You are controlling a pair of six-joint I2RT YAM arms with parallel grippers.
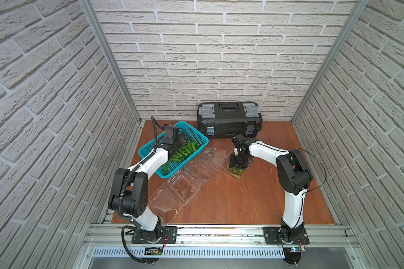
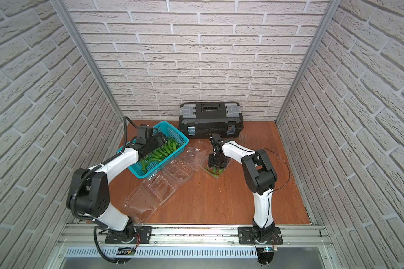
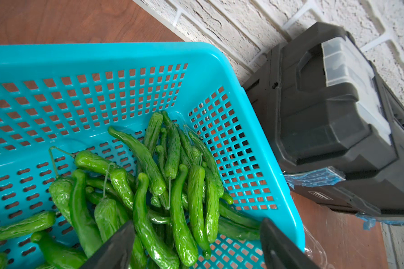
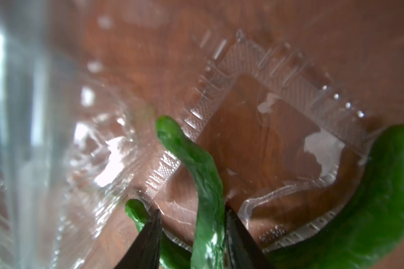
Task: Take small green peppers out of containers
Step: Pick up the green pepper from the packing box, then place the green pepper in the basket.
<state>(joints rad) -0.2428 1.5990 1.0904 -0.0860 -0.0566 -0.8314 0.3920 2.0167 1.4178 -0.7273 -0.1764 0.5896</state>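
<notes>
The left gripper (image 3: 196, 222) hung, jaws wide apart, over the teal basket (image 3: 103, 58) heaped with small green peppers (image 3: 147, 163). Beside it, clear clamshell containers (image 1: 182, 188) lay open, seemingly empty. The right wrist view showed the right gripper (image 4: 193, 209), jaws partly apart, straddling a pepper (image 4: 205, 181) in the rightmost clamshell tray (image 4: 278, 76); the pepper touched one finger.

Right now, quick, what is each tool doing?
Left tool: open, empty, over the teal basket.
Right tool: open around a small green pepper, not pinching it.
</notes>
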